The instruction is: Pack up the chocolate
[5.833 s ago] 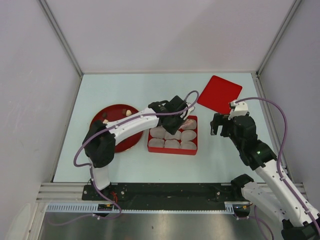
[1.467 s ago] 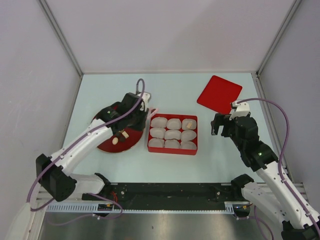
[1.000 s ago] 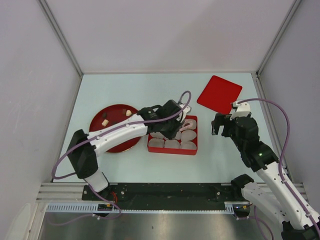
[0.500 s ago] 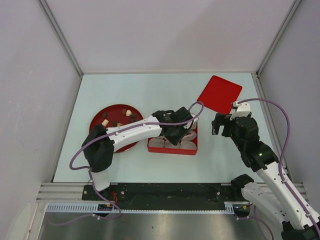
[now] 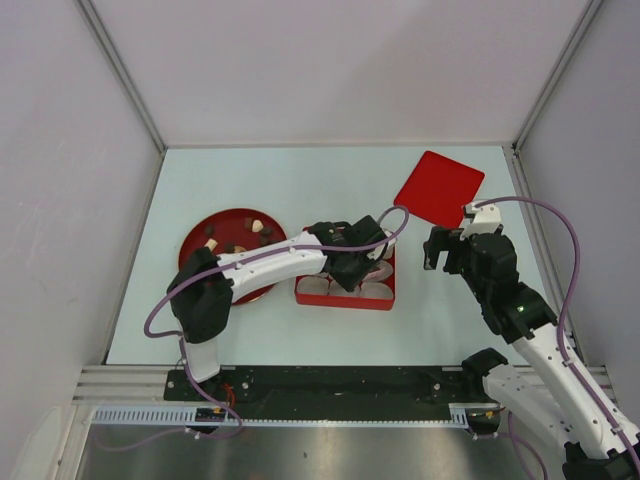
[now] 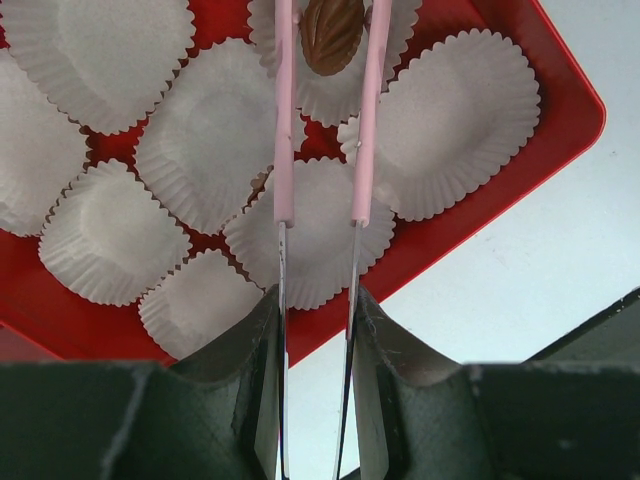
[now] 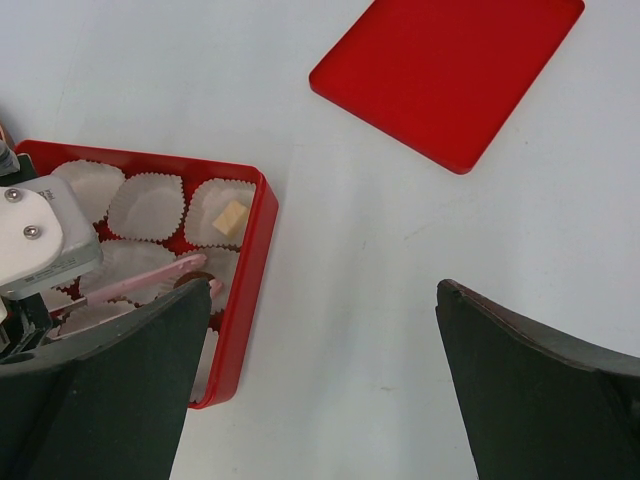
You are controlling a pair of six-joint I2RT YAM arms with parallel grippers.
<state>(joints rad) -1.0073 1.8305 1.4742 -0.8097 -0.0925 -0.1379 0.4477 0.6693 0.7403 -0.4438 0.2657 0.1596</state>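
Over the box (image 6: 570, 100), our left fingers (image 6: 245, 355) clamp tongs (image 6: 284, 150) holding a dark chocolate (image 6: 332, 35). One tan piece (image 7: 232, 215) is packed, and several wait on the plate (image 5: 190, 243). Our right fingers (image 7: 540, 390) gape empty.

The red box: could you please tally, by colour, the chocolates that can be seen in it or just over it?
Tan chocolate, lying in a paper cup: 1
Dark brown chocolate, gripped between the tongs: 1
Total: 2
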